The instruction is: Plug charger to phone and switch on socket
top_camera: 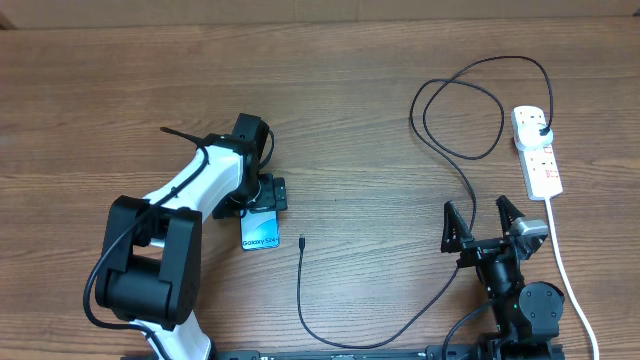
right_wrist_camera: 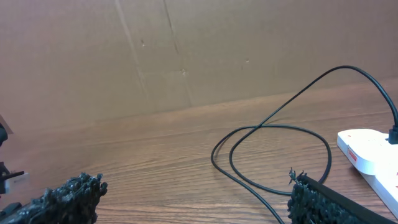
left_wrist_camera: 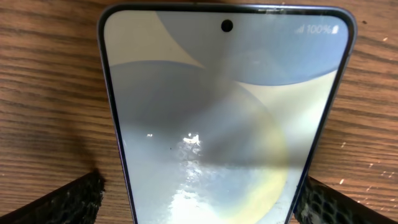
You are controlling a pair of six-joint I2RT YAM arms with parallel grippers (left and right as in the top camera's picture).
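The phone (top_camera: 260, 235) lies flat left of centre with its light-blue screen lit, and it fills the left wrist view (left_wrist_camera: 224, 112). My left gripper (top_camera: 262, 200) hangs open over its far end, one finger on each long side (left_wrist_camera: 68, 199). The black charger cable ends in a small connector tip (top_camera: 301, 240) just right of the phone. It runs toward the front edge, loops back (right_wrist_camera: 273, 155), and its plug (top_camera: 541, 130) sits in the white socket strip (top_camera: 537, 160). My right gripper (top_camera: 483, 222) stands open and empty, near the cable and left of the strip (right_wrist_camera: 373, 152).
The strip's thick white cord (top_camera: 568, 265) runs to the front edge past my right arm's base (top_camera: 530, 310). The left arm's bulky base (top_camera: 150, 270) stands front left. A cardboard wall (right_wrist_camera: 155, 56) closes off the back of the wooden table (top_camera: 380, 80).
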